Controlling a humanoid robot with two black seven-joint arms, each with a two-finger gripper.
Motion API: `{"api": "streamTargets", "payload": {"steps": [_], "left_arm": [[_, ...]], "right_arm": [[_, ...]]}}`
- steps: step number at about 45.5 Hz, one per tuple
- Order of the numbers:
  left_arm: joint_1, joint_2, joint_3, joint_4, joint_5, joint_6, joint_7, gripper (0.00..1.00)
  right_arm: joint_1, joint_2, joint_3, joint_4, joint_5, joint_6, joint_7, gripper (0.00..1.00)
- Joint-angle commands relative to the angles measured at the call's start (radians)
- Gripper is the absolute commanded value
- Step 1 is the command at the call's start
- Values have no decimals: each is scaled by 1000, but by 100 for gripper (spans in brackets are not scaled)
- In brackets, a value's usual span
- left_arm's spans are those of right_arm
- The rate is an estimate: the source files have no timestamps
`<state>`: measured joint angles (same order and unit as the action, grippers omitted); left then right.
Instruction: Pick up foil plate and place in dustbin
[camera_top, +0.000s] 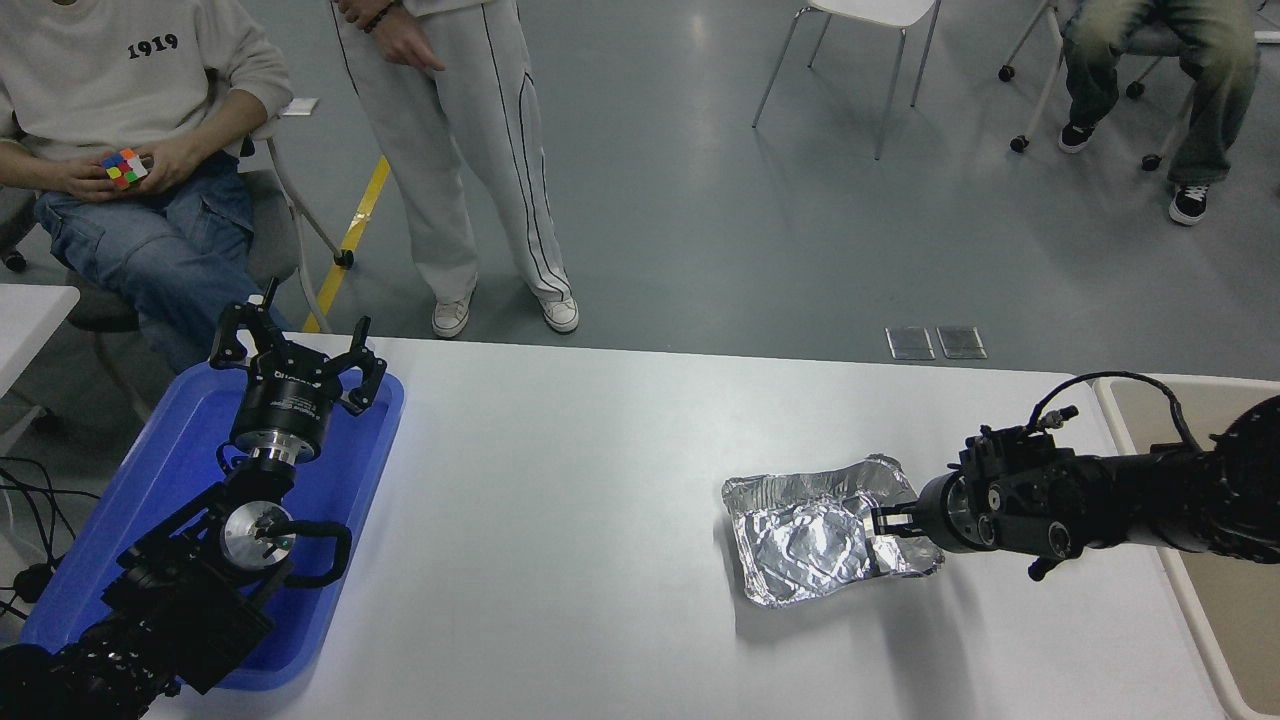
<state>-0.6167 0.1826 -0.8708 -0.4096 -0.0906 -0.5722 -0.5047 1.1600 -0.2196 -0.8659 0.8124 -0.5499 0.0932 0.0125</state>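
Note:
The foil plate (810, 540), shiny, crinkled and shallow, lies on the white table (580, 500) right of centre. My right gripper (880, 522) reaches in low from the right and sits at the plate's right rim, its fingers slightly apart, open around the foil edge. The plate still rests on the table. The dustbin (1195, 612), beige with a pale rim, stands at the table's right end, partly behind my right arm. My left gripper (300, 352) is parked open at the lower left.
A blue tray (170, 470) lies under my left arm at the table's left end. At the far side a person sits holding a colour cube (122, 167), and another person stands (470, 150). Chairs and a seated person are at the back right.

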Motion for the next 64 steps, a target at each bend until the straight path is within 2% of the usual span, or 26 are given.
{"api": "streamTargets", "payload": {"steps": [1,21,45,49,57,64], "left_arm": [[0,0,-1,0,0,0,0,100],[0,0,-1,0,2,0,0,100],[0,1,1,-2,0,0,0,100],[0,0,1,0,0,0,0,100],[0,0,-1,-2,0,0,0,100],[0,1,-1,0,0,0,0,100]], "right_arm": [[-2,-4,27,4,5,0,0,0],[24,-33,33,74,7,8,0,0],[527,-274,-205,597,7,28,4,0],[613,-297,-232,643,7,101,3,0],[768,-300,-259,651,10,402,4,0],[865,-313,-259,656,10,542,4,0]]}}
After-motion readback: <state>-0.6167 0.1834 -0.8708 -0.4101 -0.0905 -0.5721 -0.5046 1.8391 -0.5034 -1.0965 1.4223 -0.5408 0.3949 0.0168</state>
